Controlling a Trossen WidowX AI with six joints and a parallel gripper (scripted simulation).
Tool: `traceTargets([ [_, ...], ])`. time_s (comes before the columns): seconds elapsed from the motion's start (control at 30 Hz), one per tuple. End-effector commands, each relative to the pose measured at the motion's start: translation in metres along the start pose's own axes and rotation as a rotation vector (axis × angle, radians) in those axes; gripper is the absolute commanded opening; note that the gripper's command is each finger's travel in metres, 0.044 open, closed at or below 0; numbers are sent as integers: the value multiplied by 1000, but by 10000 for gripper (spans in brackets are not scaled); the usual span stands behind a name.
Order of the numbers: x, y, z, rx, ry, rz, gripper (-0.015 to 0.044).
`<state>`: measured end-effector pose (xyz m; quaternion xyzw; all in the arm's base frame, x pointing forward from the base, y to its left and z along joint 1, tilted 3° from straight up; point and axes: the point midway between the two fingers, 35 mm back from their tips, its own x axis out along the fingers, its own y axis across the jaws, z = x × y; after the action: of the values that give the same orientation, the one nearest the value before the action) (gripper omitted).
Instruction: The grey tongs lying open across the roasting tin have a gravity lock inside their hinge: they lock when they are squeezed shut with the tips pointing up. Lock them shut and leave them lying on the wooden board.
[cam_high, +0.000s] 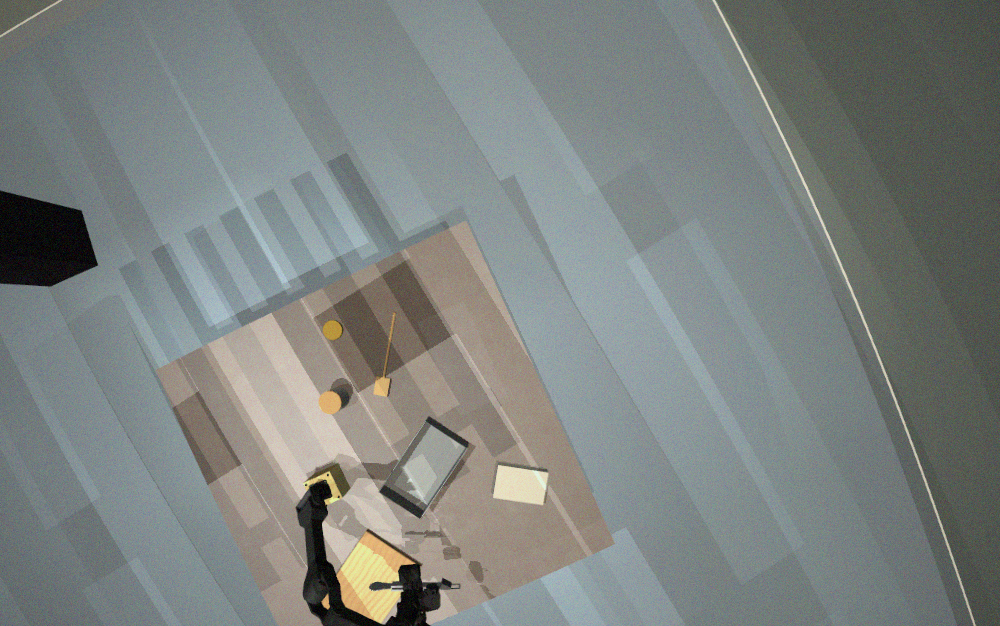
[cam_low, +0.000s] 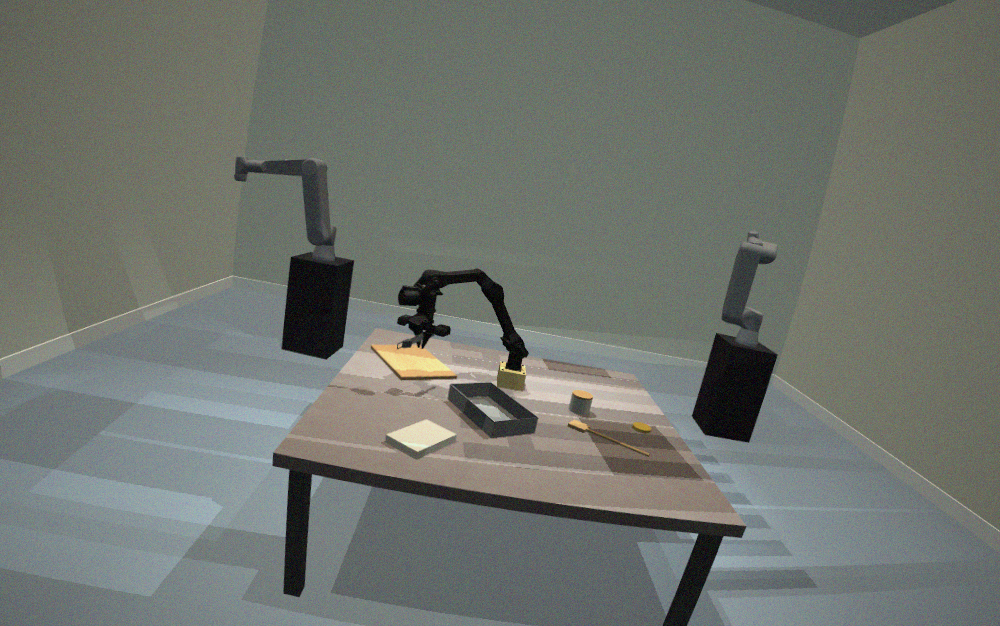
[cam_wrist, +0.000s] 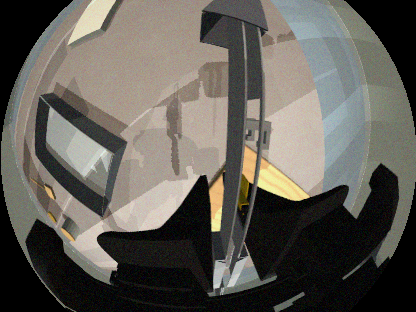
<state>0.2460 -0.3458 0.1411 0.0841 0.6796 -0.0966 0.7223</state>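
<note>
My gripper (cam_high: 410, 586) (cam_low: 422, 341) (cam_wrist: 214, 179) is shut on the grey tongs (cam_high: 382, 586) (cam_low: 406, 344) (cam_wrist: 236, 90). Their two long arms lie close together between my fingers in the wrist view. The tongs look roughly level in the top view, held above the wooden board (cam_high: 361, 566) (cam_low: 413, 362) (cam_wrist: 280, 176), with one end past its edge. Whether the hinge lock is engaged cannot be told. The dark roasting tin (cam_high: 402, 502) (cam_low: 516, 425) (cam_wrist: 41, 131) stands apart from the tongs.
A cream slab (cam_high: 520, 484) (cam_low: 420, 437) (cam_wrist: 96, 21) lies beyond the tin. My arm's base is on a yellow block (cam_high: 335, 481) (cam_low: 511, 378). A can (cam_high: 329, 402) (cam_low: 580, 404), a spatula (cam_high: 382, 386) (cam_low: 578, 425) and a yellow disc (cam_high: 332, 329) (cam_low: 641, 427) are farther off.
</note>
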Motion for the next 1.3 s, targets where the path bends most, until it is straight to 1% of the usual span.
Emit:
traceTargets([
  [0.0, -2, -19, -17, -49, -7, -4, -150],
  [0.3, -2, -62, -68, -201, -1, -8, -150],
  [0.67, -3, -101, -134, -381, 6, -11, -150],
  [1.13, -3, -132, -227, -613, 13, -10, -150],
  [1.27, -4, -134, -238, -637, 14, -9, -150],
])
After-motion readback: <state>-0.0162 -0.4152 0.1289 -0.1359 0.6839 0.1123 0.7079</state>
